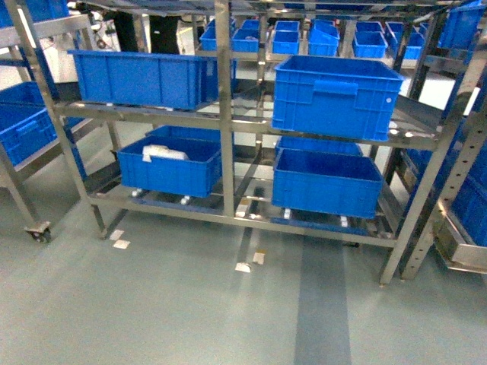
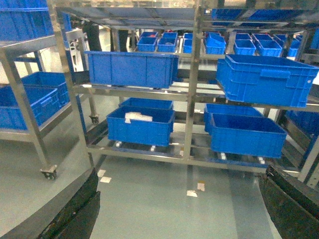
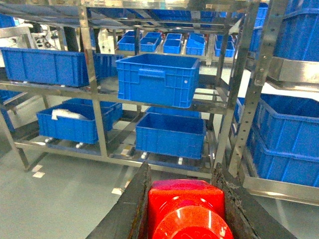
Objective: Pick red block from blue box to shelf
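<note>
One red block (image 3: 187, 209); on the shelf (image 1: 224, 114), four near blue crates (image 1: 335, 95), two per tier

My right gripper (image 3: 187, 209) and the red block (image 3: 185, 206) it clamped were cut off by the bottom edge below the shelf (image 3: 99, 124); white contents in the shelf's lower-left crate (image 1: 169, 166) were too blurred to identify
</note>
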Available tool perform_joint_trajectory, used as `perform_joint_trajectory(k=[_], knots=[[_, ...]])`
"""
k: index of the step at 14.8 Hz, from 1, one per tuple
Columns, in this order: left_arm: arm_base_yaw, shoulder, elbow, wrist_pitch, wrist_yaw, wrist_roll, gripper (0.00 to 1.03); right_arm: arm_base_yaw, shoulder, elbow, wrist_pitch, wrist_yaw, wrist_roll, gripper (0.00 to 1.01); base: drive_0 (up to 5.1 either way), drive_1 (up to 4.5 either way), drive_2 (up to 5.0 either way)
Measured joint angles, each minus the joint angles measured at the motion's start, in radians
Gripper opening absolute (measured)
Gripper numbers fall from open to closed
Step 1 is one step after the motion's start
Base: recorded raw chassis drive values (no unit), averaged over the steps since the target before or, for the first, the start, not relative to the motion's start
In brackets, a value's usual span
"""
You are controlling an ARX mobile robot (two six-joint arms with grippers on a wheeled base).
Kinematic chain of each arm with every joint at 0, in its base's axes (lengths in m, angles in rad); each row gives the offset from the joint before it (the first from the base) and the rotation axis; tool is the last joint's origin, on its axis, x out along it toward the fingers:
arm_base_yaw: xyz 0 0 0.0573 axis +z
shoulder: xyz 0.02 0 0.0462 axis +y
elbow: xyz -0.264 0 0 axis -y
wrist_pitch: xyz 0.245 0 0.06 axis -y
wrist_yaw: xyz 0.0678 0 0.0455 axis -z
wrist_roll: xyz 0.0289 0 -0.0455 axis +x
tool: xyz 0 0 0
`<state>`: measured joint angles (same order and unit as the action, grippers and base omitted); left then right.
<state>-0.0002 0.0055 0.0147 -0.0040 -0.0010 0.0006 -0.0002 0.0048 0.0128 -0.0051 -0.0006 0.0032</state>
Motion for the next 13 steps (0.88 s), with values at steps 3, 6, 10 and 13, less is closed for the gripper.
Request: perform_joint_trajectory(k=[3, 6, 10, 13], knots=[[0.0, 0.0, 0.0, 0.0, 0.0, 0.0, 0.98, 0.0, 0.0, 0.0, 0.0, 0.0, 0.0, 0.28, -1.5, -1.5, -1.5], [0.0, 0.0, 0.0, 0.0, 0.0, 0.0, 0.98, 0.0, 0.0, 0.0, 0.0, 0.0, 0.0, 0.28, -1.7, -1.74, -1.7], [0.0, 0.0, 0.0, 0.0, 0.0, 0.0, 0.98, 0.0, 0.0, 0.0, 0.0, 0.0, 0.0, 0.28, -1.6, -1.55, -1.6], [0.0, 0.0, 0.0, -0.002, 0.0, 0.0, 0.98, 0.0, 0.0, 0.0, -0.002, 0.0, 0.0, 0.28, -0.3, 2.46, -3.0]])
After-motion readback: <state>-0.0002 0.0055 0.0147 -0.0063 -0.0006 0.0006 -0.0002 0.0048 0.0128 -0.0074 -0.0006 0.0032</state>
